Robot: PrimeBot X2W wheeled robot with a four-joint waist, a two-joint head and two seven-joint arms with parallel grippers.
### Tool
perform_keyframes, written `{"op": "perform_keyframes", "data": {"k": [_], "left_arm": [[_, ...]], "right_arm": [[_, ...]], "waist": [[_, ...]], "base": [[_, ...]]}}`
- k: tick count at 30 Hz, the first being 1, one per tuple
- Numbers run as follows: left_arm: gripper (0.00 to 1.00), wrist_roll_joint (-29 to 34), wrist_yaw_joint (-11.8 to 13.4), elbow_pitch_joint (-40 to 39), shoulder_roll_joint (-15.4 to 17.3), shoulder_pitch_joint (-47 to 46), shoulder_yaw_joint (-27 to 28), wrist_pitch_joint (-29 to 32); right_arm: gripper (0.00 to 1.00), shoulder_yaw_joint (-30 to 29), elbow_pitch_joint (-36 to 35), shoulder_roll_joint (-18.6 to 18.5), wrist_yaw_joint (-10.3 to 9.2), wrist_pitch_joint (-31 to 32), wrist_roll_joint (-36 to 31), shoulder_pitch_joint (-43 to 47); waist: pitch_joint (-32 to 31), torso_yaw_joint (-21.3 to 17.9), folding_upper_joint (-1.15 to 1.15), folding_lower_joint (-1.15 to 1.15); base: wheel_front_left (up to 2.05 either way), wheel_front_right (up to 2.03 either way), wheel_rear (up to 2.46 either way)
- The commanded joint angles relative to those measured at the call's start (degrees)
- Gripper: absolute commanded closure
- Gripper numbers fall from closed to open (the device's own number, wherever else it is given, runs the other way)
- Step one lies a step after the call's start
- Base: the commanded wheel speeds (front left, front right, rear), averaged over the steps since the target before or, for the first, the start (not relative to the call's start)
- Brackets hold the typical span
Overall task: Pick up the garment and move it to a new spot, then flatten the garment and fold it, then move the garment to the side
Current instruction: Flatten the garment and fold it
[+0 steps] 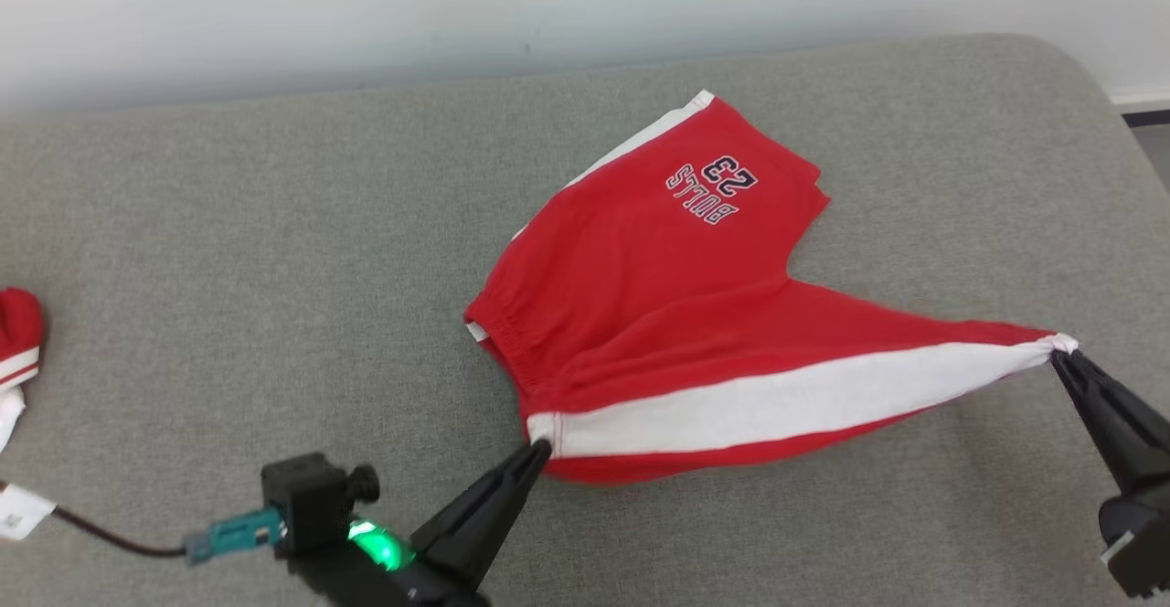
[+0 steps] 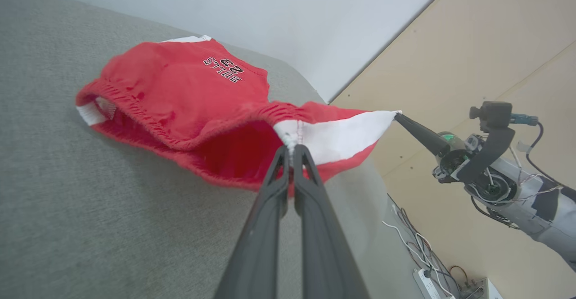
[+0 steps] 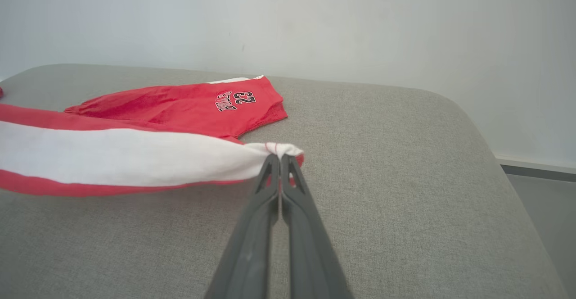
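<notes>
The left gripper [image 1: 539,450] is pinched shut on the waistband corner of the red shorts [image 1: 658,296], right where the white side stripe [image 1: 777,397] begins. The right gripper [image 1: 1060,356], further right, is clamped tight on the hem end of that same stripe. Between the 2 grips the stripe runs taut and raised a little off the grey worktop [image 1: 228,269]. The rest of the shorts lies right of centre, with the leg printed "BULLS 23" pointing to the far side. This looks like the flattening step. To do it well, both ends should probably come down together at equal height, with the pull kept even, so the stripe edge lands straight rather than twisted. A slow drag toward the near edge while lowering would likely smooth the bunched waistband, which gapes open in the left wrist view. Both grips hold very little cloth, so a sharp tug could slip a corner free. A second red and white garment [image 1: 18,342] lies at the far left, well apart.
</notes>
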Motion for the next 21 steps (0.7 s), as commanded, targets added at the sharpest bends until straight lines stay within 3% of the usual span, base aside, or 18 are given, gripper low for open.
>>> {"op": "perform_keyframes", "data": {"k": [1,7,12,21], "left_arm": [[1.0,-1.65,-0.18,0.72,-1.91,-0.69,0.77,-0.1],[1.0,-5.48,-1.85,7.7,-8.69,-4.74,3.4,-0.34],[1.0,-9.07,-2.72,15.27,-14.7,-8.24,6.79,-0.63],[1.0,-8.3,-4.31,22.0,-19.59,-12.33,10.09,-1.07]], "right_arm": [[1.0,-0.48,-0.16,0.95,-0.13,1.37,-0.16,-0.95],[1.0,2.59,4.16,2.97,-0.13,6.65,-0.11,-10.91],[1.0,7.85,10.67,2.43,-0.13,9.03,0.06,-22.2],[1.0,15.03,19.94,2.44,-0.13,8.51,1.63,-37.82]], "waist": [[1.15,0.65,0.01,0.01],[4.65,2.51,0.01,0.01],[7.35,4.34,0.01,0.01],[11.19,6.75,0.01,0.01]], "base": [[0.0,0.0,0.0],[0.0,0.0,0.0],[0.0,0.0,0.0],[0.0,0.0,0.0]]}}
